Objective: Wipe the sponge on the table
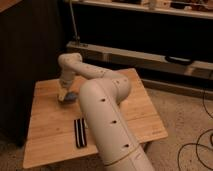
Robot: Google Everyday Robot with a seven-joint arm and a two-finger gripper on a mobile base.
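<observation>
Reaching over to the far-left part of the table (47, 136), the white arm (107, 117) has its gripper (63, 95) down right at the blue-grey sponge (72, 96) there. Honestly can't tell if the gripper's clamped on it or loose. A black striped strip (80, 132) lies nearer, beside the arm.

The little blue-grey sponge (71, 96) is at the far left part of the table (50, 135). The table is small and square, with a light wood top. My gripper (63, 96) is down low at the sponge's left side.
</observation>
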